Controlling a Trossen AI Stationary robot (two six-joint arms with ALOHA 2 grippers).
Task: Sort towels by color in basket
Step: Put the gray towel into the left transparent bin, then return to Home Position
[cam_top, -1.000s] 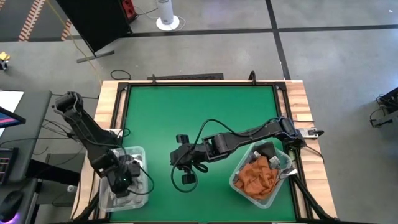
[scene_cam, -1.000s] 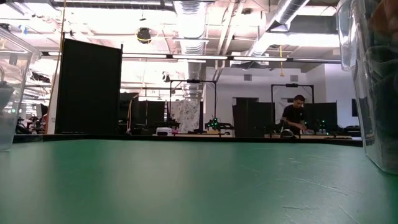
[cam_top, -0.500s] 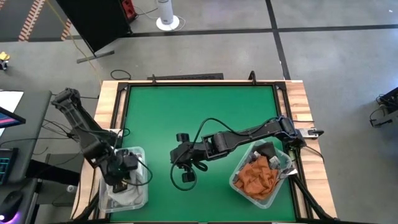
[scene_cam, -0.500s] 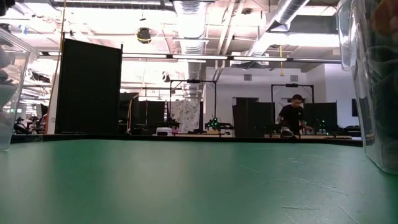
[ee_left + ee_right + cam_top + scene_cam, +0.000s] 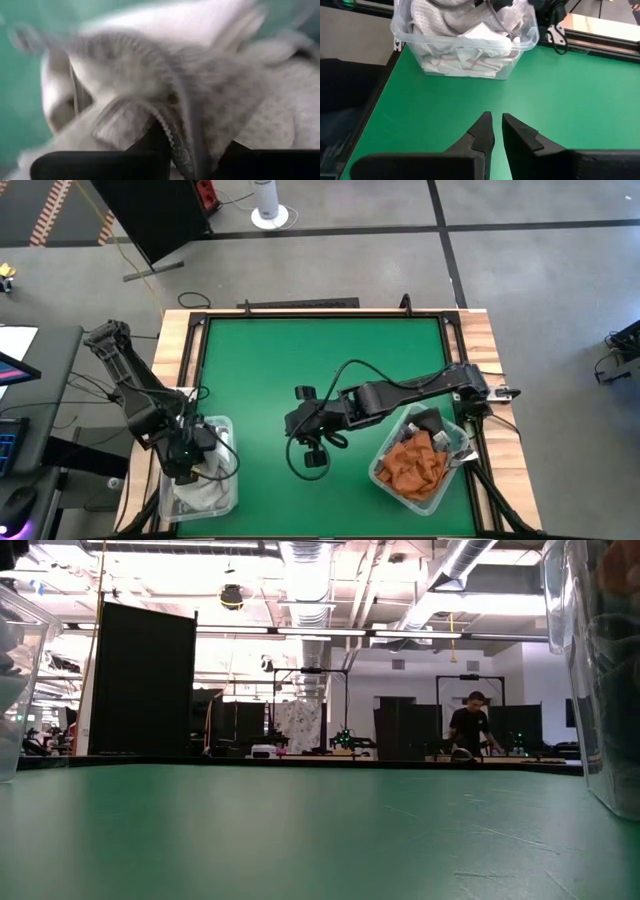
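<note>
As no towel is seen on the green worktop, sorting looks almost finished: pale towels at its front left corner, orange towels front right. The left hand is clamped on a grey towel; the right hand is nearly together, empty.

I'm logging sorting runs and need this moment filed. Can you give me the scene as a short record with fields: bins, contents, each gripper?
left bin: clear plastic bin at the table's left front corner, holding white and grey towels
right bin: clear bin at right front, holding rust orange towels and a dark grey towel
left gripper: over the left bin, shut on a grey checked towel
right gripper: above bare green mat mid-table, fingers nearly together, holding nothing
</note>
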